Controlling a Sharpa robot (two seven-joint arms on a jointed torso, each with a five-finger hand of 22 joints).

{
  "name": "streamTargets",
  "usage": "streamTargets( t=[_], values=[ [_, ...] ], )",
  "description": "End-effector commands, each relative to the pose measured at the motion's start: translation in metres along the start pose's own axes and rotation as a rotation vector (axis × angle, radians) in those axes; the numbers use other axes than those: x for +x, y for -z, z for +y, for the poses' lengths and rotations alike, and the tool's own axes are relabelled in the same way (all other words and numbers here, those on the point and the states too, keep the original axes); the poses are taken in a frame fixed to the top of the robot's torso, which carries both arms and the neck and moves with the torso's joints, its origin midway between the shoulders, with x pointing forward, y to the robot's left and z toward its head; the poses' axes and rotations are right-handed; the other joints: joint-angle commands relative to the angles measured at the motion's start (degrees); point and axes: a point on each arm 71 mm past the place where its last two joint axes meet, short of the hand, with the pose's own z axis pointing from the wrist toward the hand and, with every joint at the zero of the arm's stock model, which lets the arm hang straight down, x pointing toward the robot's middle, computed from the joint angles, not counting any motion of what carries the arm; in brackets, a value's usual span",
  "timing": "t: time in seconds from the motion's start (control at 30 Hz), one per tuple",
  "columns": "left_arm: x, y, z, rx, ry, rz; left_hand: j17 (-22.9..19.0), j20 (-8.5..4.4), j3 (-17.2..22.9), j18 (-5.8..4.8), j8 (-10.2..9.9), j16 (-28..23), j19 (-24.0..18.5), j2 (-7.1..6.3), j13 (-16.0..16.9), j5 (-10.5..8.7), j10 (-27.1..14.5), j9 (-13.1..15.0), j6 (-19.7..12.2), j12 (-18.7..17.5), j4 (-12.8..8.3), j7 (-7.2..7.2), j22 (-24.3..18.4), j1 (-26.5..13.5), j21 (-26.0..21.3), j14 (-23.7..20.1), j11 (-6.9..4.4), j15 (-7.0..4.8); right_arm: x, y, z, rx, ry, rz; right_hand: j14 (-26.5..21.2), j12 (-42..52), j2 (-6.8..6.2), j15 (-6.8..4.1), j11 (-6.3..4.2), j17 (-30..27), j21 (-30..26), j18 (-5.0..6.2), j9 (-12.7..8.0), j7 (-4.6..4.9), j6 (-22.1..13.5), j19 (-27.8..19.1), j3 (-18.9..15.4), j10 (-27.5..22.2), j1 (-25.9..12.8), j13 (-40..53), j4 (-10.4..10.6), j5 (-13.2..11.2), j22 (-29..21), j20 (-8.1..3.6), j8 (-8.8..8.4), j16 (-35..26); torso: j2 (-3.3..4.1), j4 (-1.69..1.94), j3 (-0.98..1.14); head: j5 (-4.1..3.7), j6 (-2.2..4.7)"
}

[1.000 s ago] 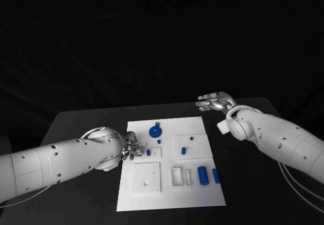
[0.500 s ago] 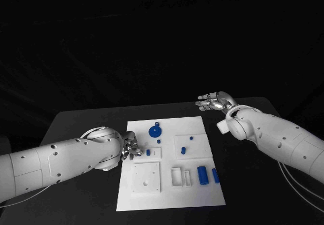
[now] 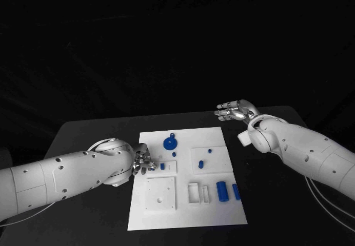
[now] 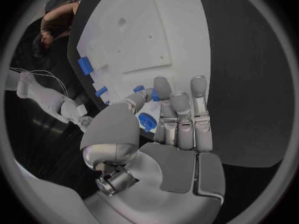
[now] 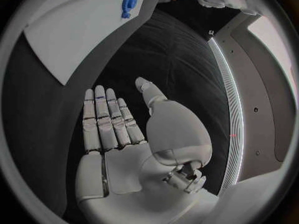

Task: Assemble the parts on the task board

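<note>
1. Reaching over the near-left edge of the white plastic task board (image 3: 185,179), the left robot hand (image 3: 144,163) has its fingers curled in toward the thumb and laid against a small blue peg-like part (image 4: 147,121); whether that piece is pinched between thumb and fingers or merely touched, I cannot tell.
2. Beside those fingers, in the head view, a short blue pin (image 3: 162,166) stands in a small white square block on the board; it may be the same piece the left wrist view shows, though that is not certain.
3. Farther out on the board lie a round blue knob-shaped part (image 3: 170,143), a blue oval piece (image 3: 200,164), and two blue cylinders (image 3: 222,191) near the right edge.
4. The right robot hand (image 3: 235,111) hovers well apart from the board, over the far right of the black surface (image 3: 96,133), palm flat, fingers straight, holding nothing.
5. My judgement: the step in hand is seating the blue pin in its block at the board's left side. The next move would call for opening the left hand's fingers.
6. The left arm's white bulk hides the contact point from above, and the fisheye bends the board, so the pin's depth in its hole is hard to make out.
</note>
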Motion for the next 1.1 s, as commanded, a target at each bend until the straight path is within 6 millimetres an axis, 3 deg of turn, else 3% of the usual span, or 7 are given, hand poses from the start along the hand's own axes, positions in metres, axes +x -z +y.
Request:
streamTargets(
  t=[0.03,1.1],
  values=[
    [0.0065,-0.0007,0.0,-0.009,-0.013,0.031,0.1,-0.08,-0.8,-0.64,-0.4,-0.3,0.5,0.02,0.0,-3.58,0.4,-0.1,1.0,-0.3,0.2,-0.86,1.0,-0.1,-0.3,0.4,0.04,0.01,0.0015,0.0,0.0009,-0.007,-0.003,0.013,-0.4,-0.2,0.11,0.1,-0.13,-0.1,0.0,-0.88,-0.1,-0.06,-0.2,-0.3,0.2,-0.3,-0.1,-0.1,0.1,0.3,-0.1,0.02,-0.25,-0.3,-0.01,-0.02,0.04,-0.02,-0.01],
    [0.0038,-0.0013,0.0059,-0.034,-0.012,0.015,0.3,-0.15,-2.0,-0.79,-1.0,-0.4,0.8,-0.24,0.2,-4.62,0.4,-0.2,1.3,-0.4,1.2,-0.86,1.1,0.6,-0.8,0.5,0.04,-0.03,0.0005,0.0002,0.0004,-0.006,-0.002,0.011,-0.4,-0.2,0.09,0.1,-0.14,-0.1,0.0,-0.88,-0.1,-0.07,-0.2,-0.3,0.2,-0.3,-0.1,-0.1,0.1,0.4,-0.1,0.02,-0.25,-0.3,0.0,0.0,-0.03,-0.12,-0.01]
  ],
)
